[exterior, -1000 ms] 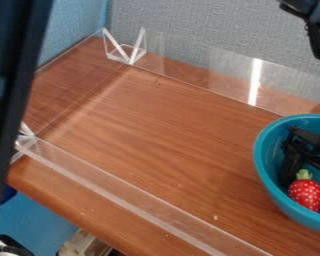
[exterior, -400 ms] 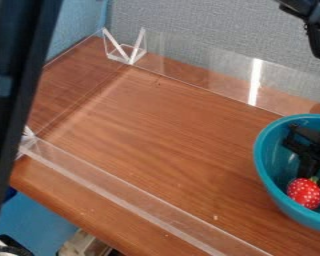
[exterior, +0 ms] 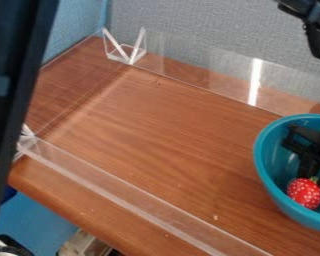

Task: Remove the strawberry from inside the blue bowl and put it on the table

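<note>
The small red strawberry with a green leafy top lies inside the large glossy teal-blue bowl at the frame's lower right edge. The black gripper reaches down into the bowl, its fingers pressed together around the berry's top. The fruit looks light and firm, like a toy; a gentle pinch across its shoulders suits it. The brown wood-grain table spreads leftward.

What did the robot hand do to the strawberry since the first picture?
The hand closed its fingers onto the strawberry, which now sits slightly tilted, with a bit of the green top still showing. It has not lifted it: the strawberry is still inside the blue bowl. The bowl and the table look just the same.
</note>
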Controlling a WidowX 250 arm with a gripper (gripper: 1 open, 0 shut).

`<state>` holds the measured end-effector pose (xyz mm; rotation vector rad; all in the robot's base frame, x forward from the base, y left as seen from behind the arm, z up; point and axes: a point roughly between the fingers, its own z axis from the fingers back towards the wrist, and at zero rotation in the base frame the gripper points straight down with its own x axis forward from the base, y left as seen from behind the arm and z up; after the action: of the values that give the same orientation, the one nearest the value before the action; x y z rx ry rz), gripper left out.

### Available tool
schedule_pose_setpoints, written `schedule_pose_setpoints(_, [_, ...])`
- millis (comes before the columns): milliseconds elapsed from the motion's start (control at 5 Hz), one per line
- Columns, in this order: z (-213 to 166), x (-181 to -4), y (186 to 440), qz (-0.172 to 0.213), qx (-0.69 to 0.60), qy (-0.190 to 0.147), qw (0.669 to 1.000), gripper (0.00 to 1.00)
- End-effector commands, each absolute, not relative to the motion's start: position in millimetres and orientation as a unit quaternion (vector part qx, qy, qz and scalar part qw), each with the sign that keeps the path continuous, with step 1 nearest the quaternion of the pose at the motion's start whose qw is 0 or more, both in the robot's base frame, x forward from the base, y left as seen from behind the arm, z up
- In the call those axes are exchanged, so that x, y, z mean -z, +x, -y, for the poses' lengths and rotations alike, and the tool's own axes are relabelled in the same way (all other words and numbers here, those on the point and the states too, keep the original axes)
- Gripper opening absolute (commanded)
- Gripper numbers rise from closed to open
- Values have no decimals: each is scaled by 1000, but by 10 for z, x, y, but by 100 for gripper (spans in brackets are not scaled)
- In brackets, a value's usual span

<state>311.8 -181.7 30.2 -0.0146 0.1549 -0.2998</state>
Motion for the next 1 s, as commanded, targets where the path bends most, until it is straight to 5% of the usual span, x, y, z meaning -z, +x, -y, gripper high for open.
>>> schedule_pose_setpoints(0, [1764, -521, 3186, -45, 141, -16, 989, 0])
schedule_pose_setpoints(800, [1336, -1076, 3181, -2, 118, 6, 993, 0])
